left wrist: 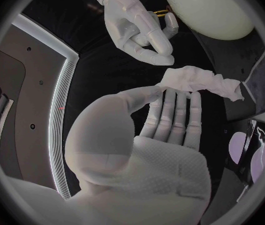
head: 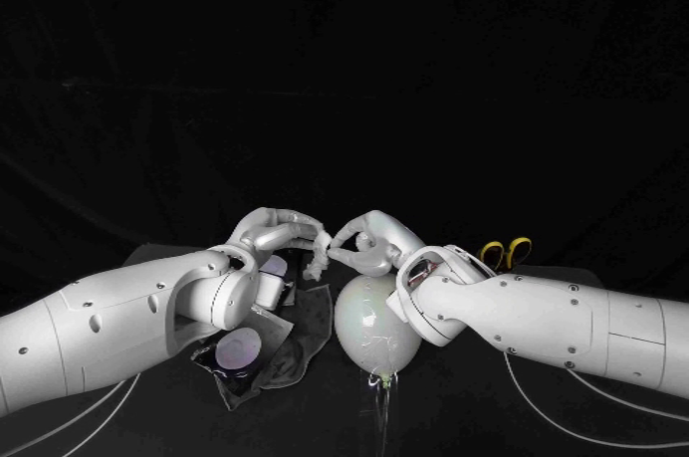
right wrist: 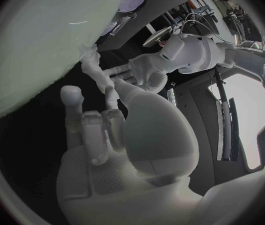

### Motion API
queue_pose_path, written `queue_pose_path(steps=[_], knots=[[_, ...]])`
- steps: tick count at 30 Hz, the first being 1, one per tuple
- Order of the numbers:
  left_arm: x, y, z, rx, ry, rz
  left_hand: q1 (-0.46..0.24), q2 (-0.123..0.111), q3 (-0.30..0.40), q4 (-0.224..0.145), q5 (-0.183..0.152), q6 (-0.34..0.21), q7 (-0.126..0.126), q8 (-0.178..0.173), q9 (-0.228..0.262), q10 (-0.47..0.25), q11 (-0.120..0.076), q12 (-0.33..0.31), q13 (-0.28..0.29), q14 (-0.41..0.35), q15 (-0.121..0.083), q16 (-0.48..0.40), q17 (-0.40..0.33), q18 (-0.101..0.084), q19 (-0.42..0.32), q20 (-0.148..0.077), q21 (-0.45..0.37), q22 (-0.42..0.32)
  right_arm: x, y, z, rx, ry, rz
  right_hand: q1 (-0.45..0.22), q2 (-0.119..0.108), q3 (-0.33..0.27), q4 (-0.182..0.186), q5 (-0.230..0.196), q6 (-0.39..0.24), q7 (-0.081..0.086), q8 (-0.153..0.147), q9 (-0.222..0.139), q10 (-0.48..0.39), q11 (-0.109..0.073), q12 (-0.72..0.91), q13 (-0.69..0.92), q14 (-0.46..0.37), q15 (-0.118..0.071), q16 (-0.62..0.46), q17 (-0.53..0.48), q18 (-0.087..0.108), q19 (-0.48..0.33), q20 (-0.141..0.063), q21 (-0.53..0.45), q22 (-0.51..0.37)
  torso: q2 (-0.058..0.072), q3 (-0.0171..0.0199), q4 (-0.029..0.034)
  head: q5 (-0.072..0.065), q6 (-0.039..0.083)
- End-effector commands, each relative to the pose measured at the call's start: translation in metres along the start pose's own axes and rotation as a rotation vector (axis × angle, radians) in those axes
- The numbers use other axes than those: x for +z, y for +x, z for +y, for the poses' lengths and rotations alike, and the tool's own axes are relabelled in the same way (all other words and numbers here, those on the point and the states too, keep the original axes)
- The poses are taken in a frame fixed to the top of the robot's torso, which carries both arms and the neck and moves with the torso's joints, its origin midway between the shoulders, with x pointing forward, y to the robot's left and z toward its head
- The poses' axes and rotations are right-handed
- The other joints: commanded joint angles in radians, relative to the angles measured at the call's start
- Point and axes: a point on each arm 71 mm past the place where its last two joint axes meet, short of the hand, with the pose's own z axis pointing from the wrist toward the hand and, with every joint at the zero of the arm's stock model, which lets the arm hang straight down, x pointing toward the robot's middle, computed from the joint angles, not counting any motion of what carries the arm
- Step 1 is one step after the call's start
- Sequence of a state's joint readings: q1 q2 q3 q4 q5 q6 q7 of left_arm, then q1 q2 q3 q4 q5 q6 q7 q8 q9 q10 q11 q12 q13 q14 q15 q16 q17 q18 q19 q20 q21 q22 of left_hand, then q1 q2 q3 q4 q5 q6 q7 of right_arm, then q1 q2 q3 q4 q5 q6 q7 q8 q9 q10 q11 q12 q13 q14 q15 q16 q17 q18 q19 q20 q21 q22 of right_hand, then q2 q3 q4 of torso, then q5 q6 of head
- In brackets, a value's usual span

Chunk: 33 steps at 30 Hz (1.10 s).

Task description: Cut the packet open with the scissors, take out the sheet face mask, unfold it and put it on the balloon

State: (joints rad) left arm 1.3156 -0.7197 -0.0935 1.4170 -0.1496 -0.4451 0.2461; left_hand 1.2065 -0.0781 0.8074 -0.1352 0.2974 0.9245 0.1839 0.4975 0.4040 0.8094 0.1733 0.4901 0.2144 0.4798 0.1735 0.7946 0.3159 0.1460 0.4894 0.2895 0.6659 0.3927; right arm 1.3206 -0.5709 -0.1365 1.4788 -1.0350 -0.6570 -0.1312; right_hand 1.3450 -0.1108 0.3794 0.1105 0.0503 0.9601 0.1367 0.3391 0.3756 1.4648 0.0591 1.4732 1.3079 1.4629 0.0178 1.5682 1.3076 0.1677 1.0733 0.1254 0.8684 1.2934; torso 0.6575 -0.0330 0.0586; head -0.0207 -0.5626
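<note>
White and crumpled into a wrinkled, rope-like strip, the sheet face mask [left wrist: 201,82] hangs in the air near the far end of the pale, glossy, egg-shaped balloon [head: 376,333]. The balloon lies on the matt black table [head: 488,407] with its knot towards the robot. The silver left hand [left wrist: 167,127] pinches one end of the mask between its thumb and a fingertip, and its other fingers lie straight, pressed side by side. The silver right hand [left wrist: 135,27], also by the balloon's far end, has its fingers curled in towards the thumb, just beside the pinched end. Whether they touch the mask I cannot tell. Just beside the balloon, on the left arm's side, lies the dark foil packet [head: 259,355], open and crinkled, with a round lilac print. Beyond the balloon on the right arm's side lie the scissors [head: 506,250] with yellow loop handles.
</note>
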Motion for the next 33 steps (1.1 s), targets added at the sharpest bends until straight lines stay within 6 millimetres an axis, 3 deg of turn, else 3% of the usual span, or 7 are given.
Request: queue_pose_path(steps=[1, 11, 17, 23, 33], knots=[[0.0, 0.002, -0.001, -0.005, -0.002, 0.0, -0.011, 0.0, 0.008, 0.001, 0.003, 0.001, 0.009, 0.004, 0.171, -0.003, -0.001, -0.004, -0.004, -0.009, -0.001, 0.006, -0.003, -0.018, -0.005, -0.001, -0.005, -0.003, 0.001, 0.002, 0.0, -0.028, 0.007, 0.022, -0.003, -0.003, -0.006, 0.002, -0.001, -0.005, 0.002, -0.003, -0.001, 0.023, 0.007, 0.007, 0.154, 0.071, -0.002, 0.006, 0.202, -0.019, 0.005, 0.0, 0.002, 0.002, 0.0, 0.0002, 0.001, 0.0, 0.0], [0.001, -0.001, 0.0, 0.008, -0.017, -0.021, -0.003, 0.0, 0.0, 0.005, 0.0, -0.003, 0.006, 0.009, 0.162, 0.063, -0.013, 0.001, -0.036, 0.031, -0.014, 0.038, -0.021, -0.004, 0.031, -0.005, -0.002, -0.008, -0.003, 0.002, 0.003, -0.014, -0.012, 0.02, 0.0, 0.001, -0.002, 0.001, -0.001, 0.005, -0.001, -0.002, -0.002, 0.032, 0.005, 0.016, 0.165, 0.08, -0.002, 0.005, 0.217, -0.021, 0.015, 0.001, 0.015, 0.009, 0.0, 0.001, 0.001, 0.003, 0.0], [0.001, -0.003, 0.0, 0.019, -0.017, -0.039, -0.001, 0.0, -0.005, 0.005, 0.0, -0.001, 0.003, 0.009, 0.16, 0.073, -0.016, 0.003, -0.041, 0.038, -0.016, 0.043, -0.024, -0.003, 0.035, -0.005, 0.001, -0.007, -0.01, 0.002, 0.006, -0.004, -0.019, 0.037, 0.002, 0.002, 0.0, -0.002, -0.001, 0.02, -0.007, 0.002, -0.002, 0.044, 0.0, 0.03, 0.181, 0.093, -0.005, 0.004, 0.238, -0.024, 0.029, 0.0, 0.034, 0.017, -0.001, 0.0002, -0.0018, 0.005, -0.003], [0.002, -0.003, 0.001, 0.031, -0.019, -0.048, 0.001, -0.003, -0.008, 0.004, 0.001, 0.002, 0.001, 0.01, 0.159, 0.081, -0.019, 0.005, -0.044, 0.039, -0.018, 0.047, -0.027, -0.004, 0.033, -0.004, 0.001, -0.007, -0.012, 0.005, 0.011, 0.002, -0.027, 0.046, 0.003, 0.002, 0.001, -0.002, -0.001, 0.025, -0.009, 0.003, -0.002, 0.05, -0.002, 0.035, 0.187, 0.098, -0.007, 0.003, 0.247, -0.025, 0.034, -0.001, 0.04, 0.021, 0.0, 0.0018, -0.0003, 0.003, -0.003], [0.002, -0.003, 0.001, 0.046, -0.023, -0.058, 0.0, -0.011, -0.008, 0.006, 0.004, 0.015, -0.004, 0.0, 0.146, 0.123, -0.029, 0.003, -0.064, 0.068, -0.029, 0.077, -0.035, 0.0, 0.041, -0.006, 0.012, -0.001, -0.004, 0.013, 0.015, -0.006, -0.019, 0.064, 0.001, 0.0, 0.002, -0.002, -0.001, 0.015, -0.006, -0.008, -0.008, 0.05, 0.0, 0.035, 0.188, 0.098, -0.008, 0.004, 0.246, -0.024, 0.032, -0.003, 0.037, 0.02, 0.0, -0.0007, 0.0009, 0.001, -0.008]])
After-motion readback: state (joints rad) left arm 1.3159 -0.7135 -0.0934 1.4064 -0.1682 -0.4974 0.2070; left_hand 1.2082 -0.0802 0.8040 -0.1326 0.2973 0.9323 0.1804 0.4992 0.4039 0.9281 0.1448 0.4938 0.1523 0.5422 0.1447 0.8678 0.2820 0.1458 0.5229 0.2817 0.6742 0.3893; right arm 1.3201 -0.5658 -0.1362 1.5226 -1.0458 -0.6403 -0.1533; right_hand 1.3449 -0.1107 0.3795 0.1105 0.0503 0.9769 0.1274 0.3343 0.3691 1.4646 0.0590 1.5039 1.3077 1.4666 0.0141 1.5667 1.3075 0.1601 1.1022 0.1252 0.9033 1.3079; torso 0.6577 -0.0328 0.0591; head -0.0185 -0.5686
